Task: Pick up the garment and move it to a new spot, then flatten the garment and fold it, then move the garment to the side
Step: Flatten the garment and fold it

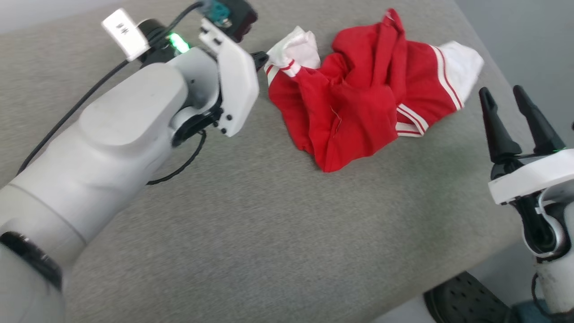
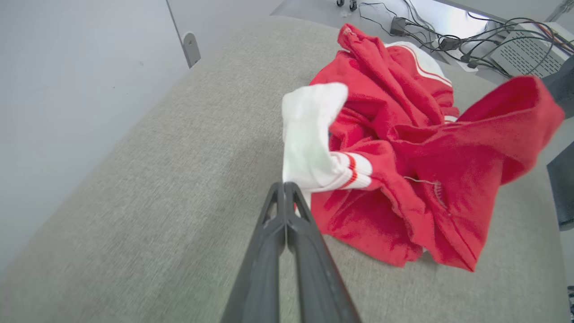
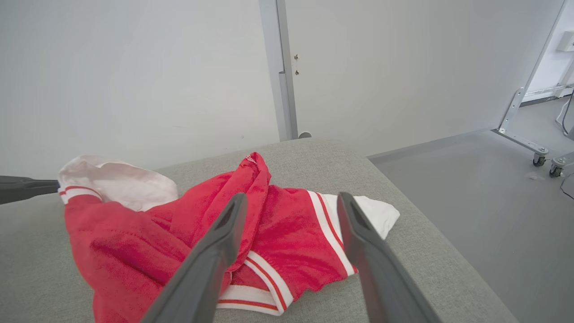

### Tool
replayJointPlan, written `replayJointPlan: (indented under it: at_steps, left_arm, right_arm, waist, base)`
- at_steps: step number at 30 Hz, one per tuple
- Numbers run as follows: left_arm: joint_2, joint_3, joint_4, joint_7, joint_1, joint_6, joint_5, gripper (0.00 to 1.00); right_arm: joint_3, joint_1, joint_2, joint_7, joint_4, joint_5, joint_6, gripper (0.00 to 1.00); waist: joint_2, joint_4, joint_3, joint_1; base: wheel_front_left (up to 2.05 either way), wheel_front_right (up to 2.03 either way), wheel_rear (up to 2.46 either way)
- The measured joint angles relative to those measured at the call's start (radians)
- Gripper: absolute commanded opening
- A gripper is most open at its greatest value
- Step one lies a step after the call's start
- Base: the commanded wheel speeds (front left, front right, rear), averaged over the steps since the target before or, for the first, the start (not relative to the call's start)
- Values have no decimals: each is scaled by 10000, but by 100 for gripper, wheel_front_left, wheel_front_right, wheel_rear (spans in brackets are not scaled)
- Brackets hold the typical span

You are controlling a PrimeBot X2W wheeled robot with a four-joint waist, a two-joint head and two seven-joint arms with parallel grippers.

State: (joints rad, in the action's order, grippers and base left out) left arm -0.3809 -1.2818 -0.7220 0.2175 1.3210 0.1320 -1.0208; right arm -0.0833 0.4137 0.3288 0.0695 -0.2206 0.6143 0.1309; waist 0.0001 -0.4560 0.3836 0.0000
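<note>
Garment (image 1: 358, 103) lay crumpled in a heap on the grey bench (image 1: 269, 233), toward the far R part of it in my head view. It was mostly red fabric, bunched in deep folds, and I couldn't make out any lettering. One white sleeve (image 1: 298, 47) stood up at the heap's L end w/ striped trim just under it. The other white sleeve (image 1: 464, 67) lay flat at the R end, close to the bench's R edge, w/ white-and-red stripes beside it. A loose red flap stuck out on the R of the L wrist view.

L hand (image 1: 261, 58) reached in from the L w/ its fingers pressed together and no gap betw. them. The tips pinched the edge of the raised white sleeve right by its trim, and the L wrist view showed the same grip. A green light (image 1: 178, 42) glowed on that arm's wrist.

R hand (image 1: 504, 92) sat by the bench's R edge, well apart from the L hand, w/ fingers spread wide and nothing betw. them. It was near the flat sleeve but not touching it. In the R wrist view the garment's striped part showed beyond its two fingers.

Farther out I saw a pale wall (image 3: 134, 67) behind the bench and grey floor (image 3: 471, 202) to the R. A wheeled metal frame (image 3: 520, 116) stood on that floor, and a tangle of cables (image 2: 471, 36) lay past the bench.
</note>
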Motion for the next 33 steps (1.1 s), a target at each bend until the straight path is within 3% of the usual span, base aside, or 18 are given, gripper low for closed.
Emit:
replayJointPlan:
  at_steps: [7,18,26,30,32,33]
  left_arm:
    - [-924,10,192,-1160,-851,0,-853,0]
    - [-2339,650,-198,-3156,-3468,0,-2738,0]
    - [-2658,1005,-752,-3852,-4599,0,-3614,0]
    - [-2638,886,-905,-3952,-4590,0,-3492,0]
    - [-2681,740,-913,-3950,-4434,0,-3262,63]
    - [-2773,667,-920,-3950,-4295,0,-3097,100]
  right_arm:
    - [522,-392,138,-719,709,-359,0,100]
    - [1124,-895,146,-1760,1776,-729,0,100]
    - [1415,-993,157,-2301,2351,-922,0,100]
    - [1494,-1025,151,-2495,2545,-965,0,100]
    - [1526,-1060,142,-2564,2638,-984,0,100]
    - [1540,-1079,134,-2587,2692,-995,0,100]
  waist:
    - [0,973,-485,0]
    - [0,2324,-1058,0]
    - [-1,2834,-1059,0]
    - [-1,2967,-1039,0]
    - [-1,3020,-1028,0]
    - [0,3037,-1011,0]
  base:
    - [0,0,0]
    - [0,0,0]
    - [0,0,0]
    - [0,0,0]
    - [0,0,0]
    - [0,0,0]
